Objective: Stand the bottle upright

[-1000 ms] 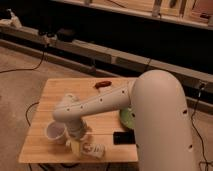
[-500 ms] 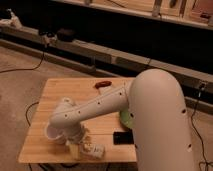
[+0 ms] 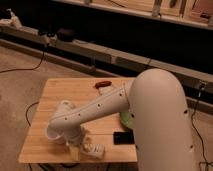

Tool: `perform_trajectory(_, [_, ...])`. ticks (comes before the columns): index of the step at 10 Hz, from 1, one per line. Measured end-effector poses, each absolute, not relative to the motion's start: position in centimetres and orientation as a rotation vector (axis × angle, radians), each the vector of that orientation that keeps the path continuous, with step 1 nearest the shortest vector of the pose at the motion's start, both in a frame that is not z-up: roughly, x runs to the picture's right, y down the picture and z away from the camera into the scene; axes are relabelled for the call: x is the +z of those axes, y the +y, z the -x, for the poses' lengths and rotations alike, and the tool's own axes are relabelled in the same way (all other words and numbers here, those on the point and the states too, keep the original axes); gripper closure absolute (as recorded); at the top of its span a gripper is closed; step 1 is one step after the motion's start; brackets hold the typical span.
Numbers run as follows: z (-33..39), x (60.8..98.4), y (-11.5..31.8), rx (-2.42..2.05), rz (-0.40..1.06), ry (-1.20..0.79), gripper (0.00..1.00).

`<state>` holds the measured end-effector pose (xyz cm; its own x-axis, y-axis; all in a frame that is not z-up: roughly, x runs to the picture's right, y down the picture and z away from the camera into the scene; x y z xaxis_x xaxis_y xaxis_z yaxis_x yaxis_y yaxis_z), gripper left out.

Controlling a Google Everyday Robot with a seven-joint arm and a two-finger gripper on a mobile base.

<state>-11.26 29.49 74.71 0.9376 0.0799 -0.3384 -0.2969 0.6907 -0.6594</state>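
The bottle (image 3: pixel 94 149) lies by the table's (image 3: pixel 55 95) front edge, just beside the wide-spread claw (image 3: pixel 77 142).

One camera, up high behind the arm (image 3: pixel 100 106), looking down and forward over the counter (image 3: pixel 60 95) toward the shelves (image 3: pixel 150 62); fairly close in. Gripper (image 3: pixel 80 141) sits low at the counter's near-left corner.

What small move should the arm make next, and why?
Probably ease the open hand down around the bottle: it lies on its side by the table's front edge, near the mug, and the hand hovers at it without gripping yet.
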Motion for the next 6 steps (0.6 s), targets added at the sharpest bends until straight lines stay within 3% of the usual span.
perform_trajectory(2, [11.18,74.70,29.50,0.223,0.777,0.303,0.21])
perform_trajectory(4, [11.38,74.66,29.38,0.231,0.769,0.311,0.37])
perform_trajectory(6, [11.62,74.70,29.42,0.234,0.766,0.315,0.43])
